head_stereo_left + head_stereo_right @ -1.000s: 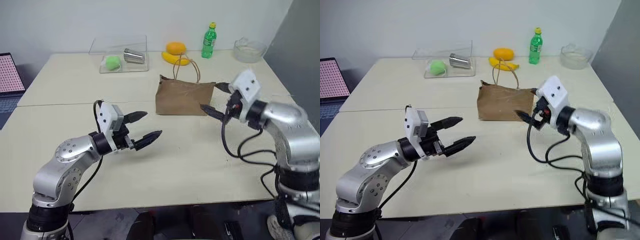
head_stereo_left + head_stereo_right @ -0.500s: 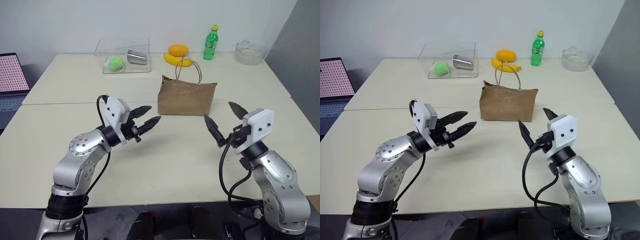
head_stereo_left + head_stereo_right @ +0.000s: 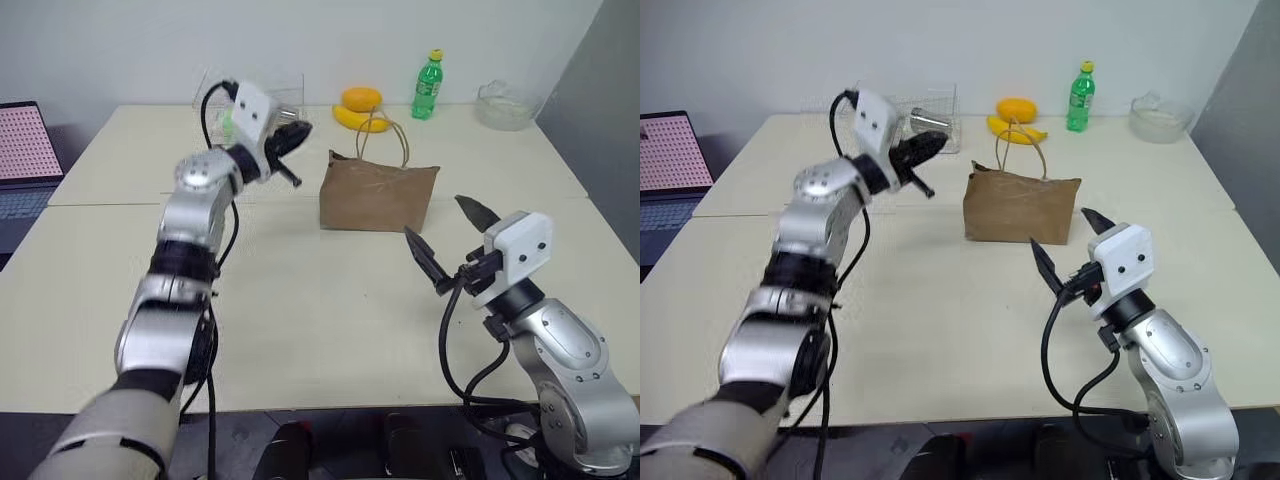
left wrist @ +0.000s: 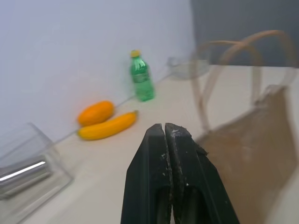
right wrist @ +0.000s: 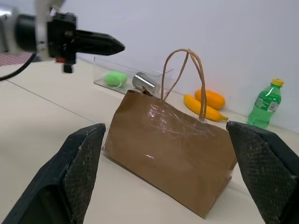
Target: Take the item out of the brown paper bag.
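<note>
Bag (image 3: 378, 197) stands upright on tabletop (image 3: 300, 300), mid-far. Left pincer (image 3: 290, 140) pressed together, raised, beside bag's left upper edge, apart. Right pincer (image 3: 447, 238) spread wide, near bag's right side, empty.

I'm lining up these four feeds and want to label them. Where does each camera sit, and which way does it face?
Head pair: looks forward and down over the table, both arms, the paper bag.
Left wrist: behind the shut left tool, facing the bag's handles, banana, green bottle.
Right wrist: between the open right tool's fingers, facing the bag; the left tool too.
All views share the bag.
</note>
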Robot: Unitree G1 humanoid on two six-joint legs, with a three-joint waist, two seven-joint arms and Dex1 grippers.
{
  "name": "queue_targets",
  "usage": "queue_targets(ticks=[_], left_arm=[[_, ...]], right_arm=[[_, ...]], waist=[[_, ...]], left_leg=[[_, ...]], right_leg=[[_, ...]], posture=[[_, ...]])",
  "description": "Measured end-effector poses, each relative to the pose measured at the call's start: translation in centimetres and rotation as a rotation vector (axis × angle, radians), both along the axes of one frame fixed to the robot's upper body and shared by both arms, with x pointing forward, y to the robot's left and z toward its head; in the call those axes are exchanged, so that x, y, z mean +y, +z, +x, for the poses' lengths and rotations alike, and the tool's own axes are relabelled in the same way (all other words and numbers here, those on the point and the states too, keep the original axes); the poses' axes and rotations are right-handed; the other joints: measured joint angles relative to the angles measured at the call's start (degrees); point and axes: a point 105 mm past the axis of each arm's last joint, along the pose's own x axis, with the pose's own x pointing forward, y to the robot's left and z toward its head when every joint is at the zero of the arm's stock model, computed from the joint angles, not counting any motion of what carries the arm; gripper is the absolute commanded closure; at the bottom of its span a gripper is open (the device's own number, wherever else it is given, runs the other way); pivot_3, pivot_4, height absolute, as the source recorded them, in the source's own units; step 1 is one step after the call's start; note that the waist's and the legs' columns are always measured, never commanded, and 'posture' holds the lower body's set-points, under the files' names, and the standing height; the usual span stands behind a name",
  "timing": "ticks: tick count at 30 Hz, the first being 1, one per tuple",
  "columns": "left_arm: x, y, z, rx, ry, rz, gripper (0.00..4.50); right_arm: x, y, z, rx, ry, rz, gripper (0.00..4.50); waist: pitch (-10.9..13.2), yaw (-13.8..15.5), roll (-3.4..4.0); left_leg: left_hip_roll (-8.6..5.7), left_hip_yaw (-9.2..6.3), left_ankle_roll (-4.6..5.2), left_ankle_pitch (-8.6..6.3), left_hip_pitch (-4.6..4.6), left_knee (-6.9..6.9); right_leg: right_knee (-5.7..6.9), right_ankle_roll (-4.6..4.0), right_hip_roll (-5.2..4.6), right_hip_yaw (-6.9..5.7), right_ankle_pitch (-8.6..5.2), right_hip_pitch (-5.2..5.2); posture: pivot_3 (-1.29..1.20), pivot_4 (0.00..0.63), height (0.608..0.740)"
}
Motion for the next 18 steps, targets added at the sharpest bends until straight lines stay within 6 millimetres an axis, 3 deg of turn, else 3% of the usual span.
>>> queue_targets(ticks=[3, 7, 12, 18], left_arm=[[-1.2, -0.2, 1.5, 0.010, 0.040, 0.055, 4.45], [-3.0, -2.3, 2.1, 0.061, 0.050, 0.151, 4.45], [-3.9, -4.0, 2.2, 0.099, 0.049, 0.270, 4.45], [-4.9, -4.6, 1.1, 0.147, -0.103, 0.388, 4.45]], right_arm=[[-0.1, -0.3, 0.0, 0.025, -0.016, -0.011, 0.12], [0.2, -0.7, -0.2, 0.054, -0.008, -0.020, 0.12], [0.2, -1.2, -0.2, 0.091, -0.024, -0.023, 0.12], [-0.2, -2.5, -0.4, 0.153, -0.034, -0.031, 0.12]], waist=[[0.0, -0.2, -0.01], [0.0, -0.6, -0.02], [0.0, -0.8, -0.02], [0.0, -0.7, -0.02]], left_leg=[[-0.02, -0.02, 0.01, -0.01, -0.06, -0.03], [-0.02, -0.02, 0.04, -0.03, -0.07, -0.04], [-0.02, -0.03, 0.05, -0.03, -0.06, 0.00], [-0.02, -0.02, 0.05, -0.03, -0.05, 0.02]], right_leg=[[-0.04, 0.01, -0.02, -0.01, -0.01, -0.05], [-0.01, 0.02, -0.02, 0.00, -0.01, -0.07], [0.09, 0.02, -0.01, 0.00, -0.02, -0.08], [0.11, 0.02, -0.01, 0.01, -0.02, -0.07]], posture=[[0.00, 0.150, 0.740], [0.00, 0.150, 0.740], [0.00, 0.150, 0.740], [0.00, 0.150, 0.740]])
